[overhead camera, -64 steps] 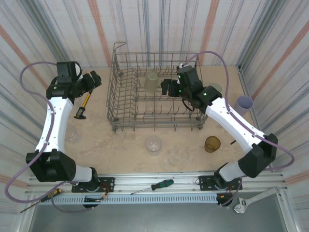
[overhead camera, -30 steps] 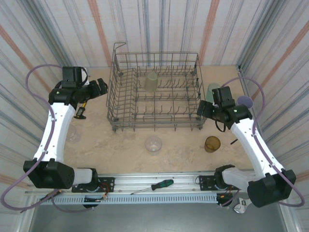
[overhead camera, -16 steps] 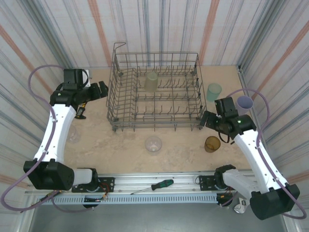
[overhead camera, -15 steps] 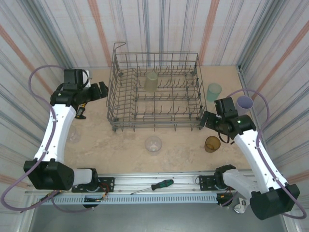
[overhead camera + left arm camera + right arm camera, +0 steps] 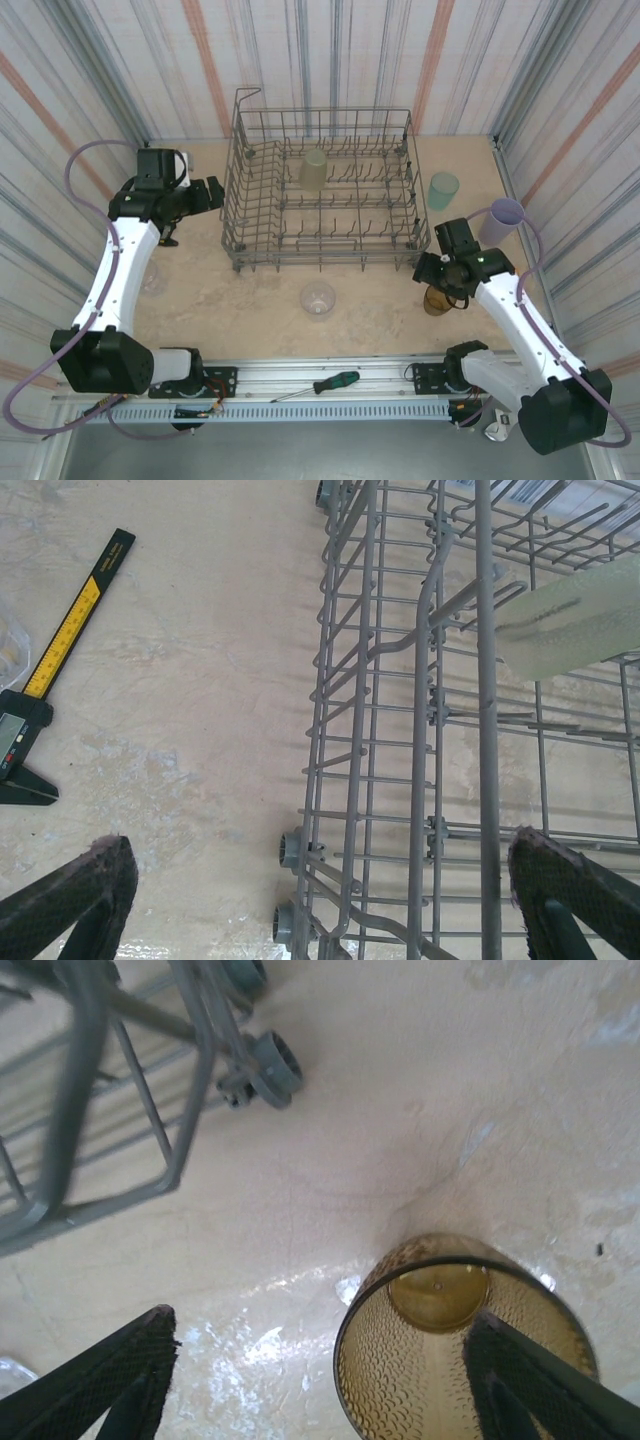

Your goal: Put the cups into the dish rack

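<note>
The grey wire dish rack (image 5: 232, 190) stands mid-table with a pale yellow-green cup (image 5: 315, 168) inside it. On the table to its right are an amber cup (image 5: 438, 302), a teal cup (image 5: 443, 190) and a lavender cup (image 5: 503, 218). A clear cup (image 5: 318, 298) stands in front of the rack, another (image 5: 150, 277) at the left. My right gripper (image 5: 320, 1380) is open just above the amber cup (image 5: 465, 1350), one finger over its mouth, the other outside its rim. My left gripper (image 5: 325, 910) is open over the rack's left wall (image 5: 420, 680), the pale cup (image 5: 575, 620) ahead.
A yellow-and-black caliper (image 5: 168, 225) lies left of the rack, also in the left wrist view (image 5: 60, 660). A green-handled screwdriver (image 5: 325, 385) and a wrench (image 5: 505, 425) lie on the front rail. Striped walls close in the table on three sides.
My right arm pulled back out of the rack, swung to the near right and came down over the amber cup. My left gripper edged nearer and slightly toward the rack.
</note>
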Tool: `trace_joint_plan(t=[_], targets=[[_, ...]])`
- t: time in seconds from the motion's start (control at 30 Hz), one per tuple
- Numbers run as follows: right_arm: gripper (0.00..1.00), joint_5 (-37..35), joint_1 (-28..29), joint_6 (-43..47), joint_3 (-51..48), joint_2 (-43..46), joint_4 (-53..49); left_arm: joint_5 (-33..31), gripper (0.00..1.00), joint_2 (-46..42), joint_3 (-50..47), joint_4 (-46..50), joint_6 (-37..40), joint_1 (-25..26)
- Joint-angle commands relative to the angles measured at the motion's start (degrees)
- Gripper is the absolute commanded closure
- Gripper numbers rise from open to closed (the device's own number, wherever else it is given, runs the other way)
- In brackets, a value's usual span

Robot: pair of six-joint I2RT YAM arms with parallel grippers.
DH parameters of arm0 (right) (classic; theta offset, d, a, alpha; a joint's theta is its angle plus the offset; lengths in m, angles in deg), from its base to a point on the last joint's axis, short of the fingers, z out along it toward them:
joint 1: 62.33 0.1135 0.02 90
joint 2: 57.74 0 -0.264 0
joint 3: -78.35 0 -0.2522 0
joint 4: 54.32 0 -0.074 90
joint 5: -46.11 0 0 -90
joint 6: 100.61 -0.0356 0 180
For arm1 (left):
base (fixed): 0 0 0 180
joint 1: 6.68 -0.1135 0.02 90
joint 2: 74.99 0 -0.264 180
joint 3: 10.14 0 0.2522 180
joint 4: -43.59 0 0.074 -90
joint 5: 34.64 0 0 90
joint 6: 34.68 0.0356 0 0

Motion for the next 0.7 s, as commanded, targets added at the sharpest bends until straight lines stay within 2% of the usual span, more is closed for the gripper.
trace_joint_plan(t=[0.0,0.47,0.67], targets=[[0.24,-0.23,1.44,-2.39,-1.61,-0.37,1.17,-0.62,0.01,-0.01,-0.38,-0.62,1.23,0.08],[0.41,-2.85,2.04,-2.69,-4.63,-5.09,3.79,-1.15,0.01,-0.21,-0.98,-0.82,0.70,0.13],[0.58,-1.84,1.77,-2.21,-5.93,-5.77,5.37,-1.17,0.01,-0.89,-1.50,-0.88,0.45,0.10]])
